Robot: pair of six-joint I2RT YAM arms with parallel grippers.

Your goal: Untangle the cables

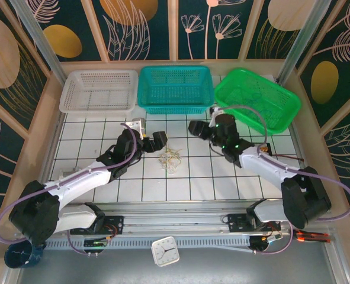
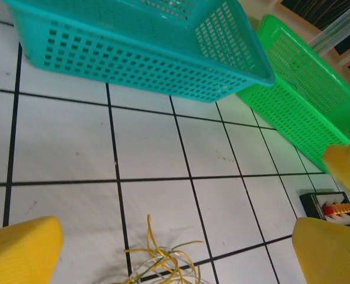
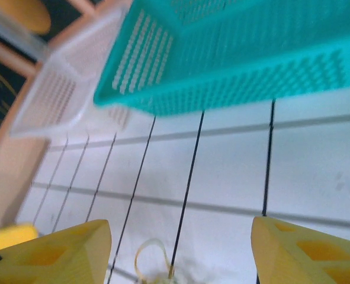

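The cables (image 1: 170,160) lie as a small loose tangle of tan-yellow and pale wires on the white gridded table, between the two arms. My left gripper (image 1: 154,139) hovers just left of and behind the tangle, open, with nothing between its yellow fingers (image 2: 22,251). In the left wrist view the cables (image 2: 160,259) sit low at the bottom edge, under the open left gripper (image 2: 175,254). My right gripper (image 1: 196,128) is behind and right of the tangle. The right wrist view has it (image 3: 180,251) open over a yellow cable loop (image 3: 152,260), not touching it.
Three baskets line the back of the table: a white one (image 1: 98,89), a teal one (image 1: 175,89) and a tilted green one (image 1: 257,97). A small clock (image 1: 164,251) lies at the near rail. A dark blue cup (image 1: 21,255) stands at the front left corner.
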